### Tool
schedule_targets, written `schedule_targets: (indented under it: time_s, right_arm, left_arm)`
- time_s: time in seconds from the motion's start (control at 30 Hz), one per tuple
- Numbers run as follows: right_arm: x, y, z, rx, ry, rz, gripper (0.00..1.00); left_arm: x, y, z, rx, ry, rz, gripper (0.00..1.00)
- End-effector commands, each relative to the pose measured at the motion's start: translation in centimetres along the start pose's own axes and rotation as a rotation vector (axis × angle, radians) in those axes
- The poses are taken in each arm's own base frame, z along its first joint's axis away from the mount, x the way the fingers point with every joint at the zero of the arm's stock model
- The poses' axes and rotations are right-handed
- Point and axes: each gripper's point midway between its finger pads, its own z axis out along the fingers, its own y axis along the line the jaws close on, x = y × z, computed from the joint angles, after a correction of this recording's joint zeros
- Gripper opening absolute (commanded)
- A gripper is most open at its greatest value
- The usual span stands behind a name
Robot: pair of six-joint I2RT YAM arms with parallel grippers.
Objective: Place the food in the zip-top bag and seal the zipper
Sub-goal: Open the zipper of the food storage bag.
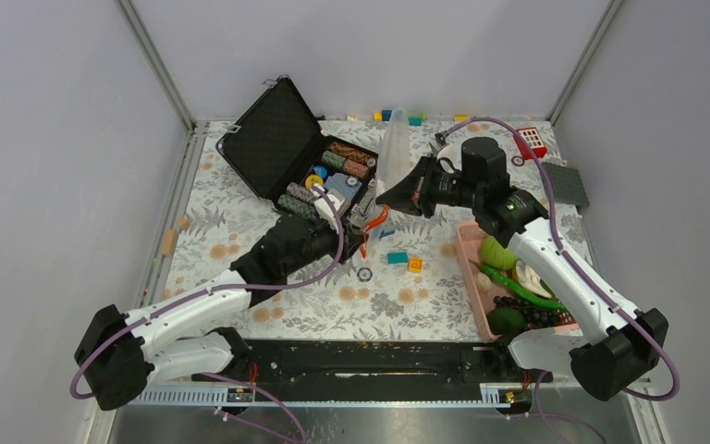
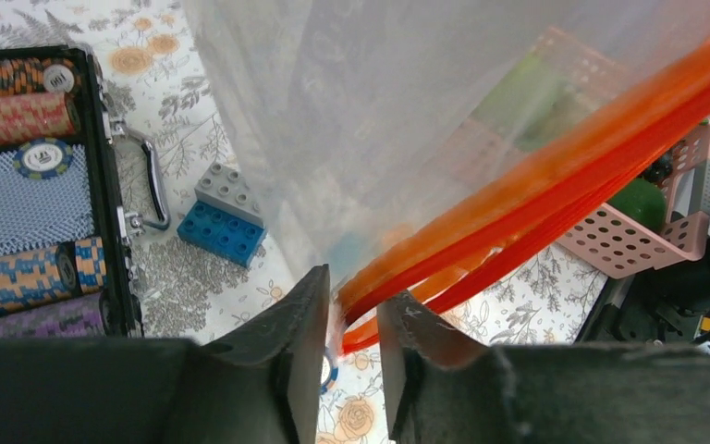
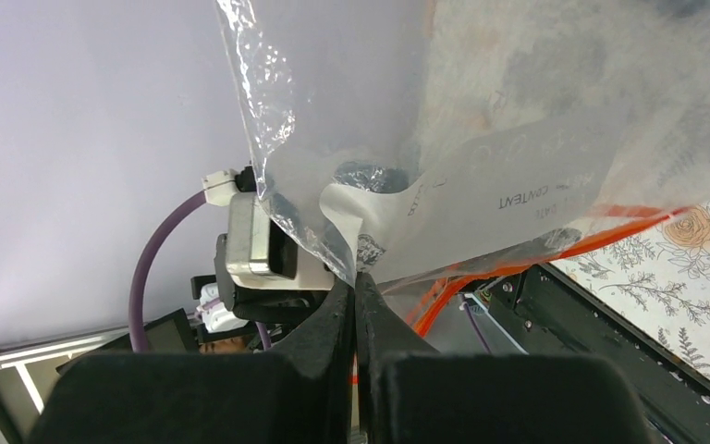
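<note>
The clear zip-top bag (image 1: 394, 148) hangs in the air over the table's middle. My right gripper (image 3: 355, 277) is shut on the edge of the bag (image 3: 518, 111), near its white label (image 3: 508, 185). The orange-red zipper (image 2: 555, 176) runs down to my left gripper (image 2: 351, 310). Its jaws stand narrowly open around the strip's end, with a gap still showing. The food lies in the pink basket (image 1: 470, 250) at the right: a light-green cabbage (image 1: 497, 252), long green pods (image 1: 518, 282) and a dark green piece (image 1: 507, 321).
An open black case (image 1: 277, 139) with poker chips sits at the back left. Loose bricks (image 1: 397, 258) and a single chip (image 1: 364, 274) lie mid-table, with grey and blue bricks (image 2: 226, 217) beside the case. A grey baseplate (image 1: 566, 183) and a red toy (image 1: 531, 141) are back right.
</note>
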Motion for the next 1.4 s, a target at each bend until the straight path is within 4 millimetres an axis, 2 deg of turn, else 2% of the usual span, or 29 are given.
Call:
schedule_targets:
  time_s: [0.0, 0.03, 0.17, 0.27, 0.33, 0.47, 0.53, 0.63, 0.7, 0.8, 0.87, 0.93, 1.0, 1.1, 1.2, 1.3, 1.37]
  right_arm:
    - [0.5, 0.4, 0.2, -0.025, 0.019, -0.018, 0.02]
    - [0.5, 0.3, 0.3, -0.024, 0.023, -0.028, 0.08]
    - [-0.1, -0.4, 0.6, -0.013, 0.036, -0.153, 0.63]
    - [-2.0, -2.0, 0.3, 0.051, -0.058, -0.251, 0.89]
    - [-3.4, -2.5, -0.7, 0.089, -0.149, -0.314, 0.98]
    - [-6.0, -3.3, -4.3, 0.202, -0.372, -0.448, 0.99]
    - [-7.0, -4.0, -7.2, 0.285, -0.508, -0.497, 1.0]
    - [-8.0, -5.5, -10.7, 0.379, -0.678, -0.517, 1.0]
    - [-7.8, -6.0, -12.2, 0.402, -0.735, -0.536, 1.0]
    - [-6.9, -6.6, -12.2, 0.384, -0.705, -0.575, 1.0]
    - [-5.5, -6.8, -11.0, 0.338, -0.621, -0.603, 1.0]
    - [-3.6, -6.6, -9.3, 0.253, -0.501, -0.635, 1.0]
    - [-2.2, -6.5, -8.0, 0.18, -0.413, -0.647, 1.0]
    - [-0.5, -6.4, -6.5, 0.088, -0.312, -0.657, 1.0]
    - [0.6, -7.2, -5.2, 0.059, -0.255, -0.635, 1.0]
    - [1.8, -9.1, -3.9, 0.083, -0.202, -0.616, 1.0]
    - [2.4, -10.3, -3.2, 0.097, -0.195, -0.608, 1.0]
  left_arm:
    - [-4.5, -1.3, 0.0, 0.045, -0.163, 0.004, 0.15]
    - [-4.7, -1.0, -0.1, 0.028, -0.168, -0.006, 0.02]
    - [-5.7, 0.0, -1.7, -0.06, -0.186, -0.07, 0.0]
    - [-6.0, 0.1, -3.3, -0.095, -0.175, -0.133, 0.0]
    - [-6.4, 0.8, -4.7, -0.152, -0.175, -0.188, 0.0]
    - [-7.3, 3.3, -8.7, -0.357, -0.141, -0.273, 0.0]
    - [-7.1, 4.1, -10.8, -0.429, -0.114, -0.298, 0.0]
    - [-7.1, 4.6, -13.3, -0.48, -0.116, -0.329, 0.0]
    - [-7.1, 5.4, -15.3, -0.551, -0.117, -0.35, 0.0]
    - [-6.9, 6.7, -18.3, -0.682, -0.054, -0.349, 0.0]
    - [-6.9, 7.5, -20.5, -0.788, -0.007, -0.357, 0.0]
    - [-6.9, 7.7, -21.7, -0.84, 0.045, -0.355, 0.0]
    - [-6.5, 7.2, -20.9, -0.817, 0.109, -0.337, 0.0]
    - [-5.7, 5.5, -17.2, -0.685, 0.198, -0.305, 0.0]
    - [-4.9, 3.3, -11.5, -0.518, 0.275, -0.292, 0.0]
    - [-2.9, 0.5, -5.2, -0.321, 0.373, -0.303, 0.0]
    - [-1.2, -0.3, -2.1, -0.264, 0.443, -0.316, 0.0]
